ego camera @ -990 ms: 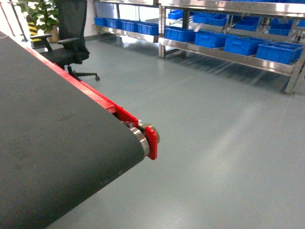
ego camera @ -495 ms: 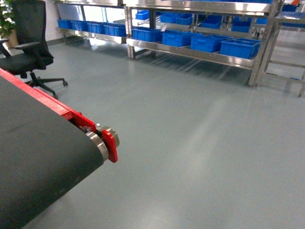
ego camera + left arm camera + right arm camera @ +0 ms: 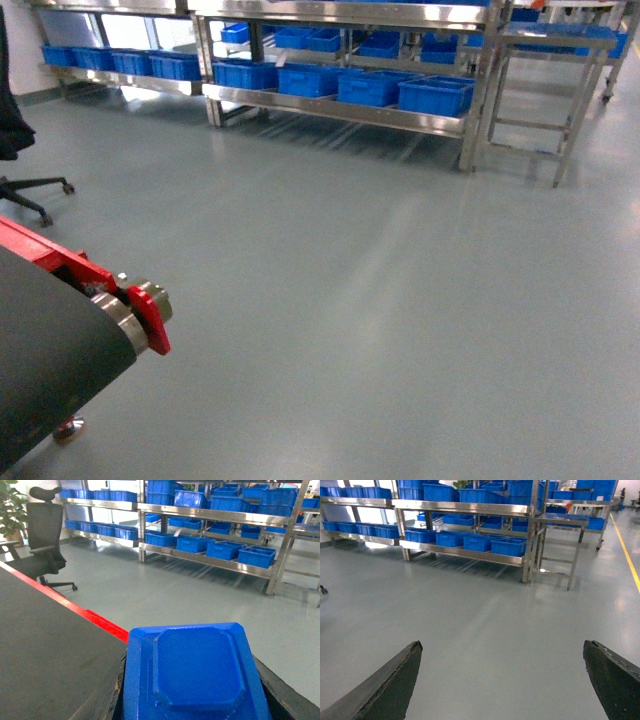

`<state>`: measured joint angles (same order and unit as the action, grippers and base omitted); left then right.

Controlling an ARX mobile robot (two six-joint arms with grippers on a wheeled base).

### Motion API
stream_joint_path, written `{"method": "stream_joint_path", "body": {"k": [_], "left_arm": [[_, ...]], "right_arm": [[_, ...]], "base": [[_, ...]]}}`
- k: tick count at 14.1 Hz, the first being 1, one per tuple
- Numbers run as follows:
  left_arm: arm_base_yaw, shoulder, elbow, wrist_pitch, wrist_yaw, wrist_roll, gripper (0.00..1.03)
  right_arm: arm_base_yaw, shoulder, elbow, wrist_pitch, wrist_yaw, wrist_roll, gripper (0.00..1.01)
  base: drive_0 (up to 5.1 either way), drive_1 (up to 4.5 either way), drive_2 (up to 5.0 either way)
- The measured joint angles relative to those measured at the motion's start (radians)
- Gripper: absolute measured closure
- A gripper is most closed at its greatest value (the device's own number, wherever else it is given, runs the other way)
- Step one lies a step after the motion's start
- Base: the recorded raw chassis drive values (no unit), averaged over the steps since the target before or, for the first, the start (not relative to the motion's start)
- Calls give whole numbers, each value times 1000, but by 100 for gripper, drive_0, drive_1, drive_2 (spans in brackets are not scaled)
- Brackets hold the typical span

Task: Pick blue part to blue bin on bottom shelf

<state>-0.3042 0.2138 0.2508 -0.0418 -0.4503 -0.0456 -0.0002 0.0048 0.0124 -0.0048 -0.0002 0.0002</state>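
1. Blue part [image 3: 192, 672] is sitting between the left gripper's fingers [image 3: 90, 705], filling the lower left wrist view; the left gripper is clamping it.
2. Right gripper [image 3: 500, 680] is standing wide open over bare grey floor [image 3: 400, 300].
3. Bottom shelf [image 3: 340, 108] is lying well apart across the floor, carrying blue bins [image 3: 435, 95].
4. Conveyor belt [image 3: 50, 360] with red end bracket [image 3: 150, 315] is occupying the head view's lower left.
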Motion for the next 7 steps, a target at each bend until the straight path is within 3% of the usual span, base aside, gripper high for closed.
{"method": "stream_joint_path", "body": {"k": [7], "left_arm": [[0,0,0,0,0,0,59]], "right_arm": [[0,0,0,0,0,0,3]], "base": [[-156,-156,-156]]}}
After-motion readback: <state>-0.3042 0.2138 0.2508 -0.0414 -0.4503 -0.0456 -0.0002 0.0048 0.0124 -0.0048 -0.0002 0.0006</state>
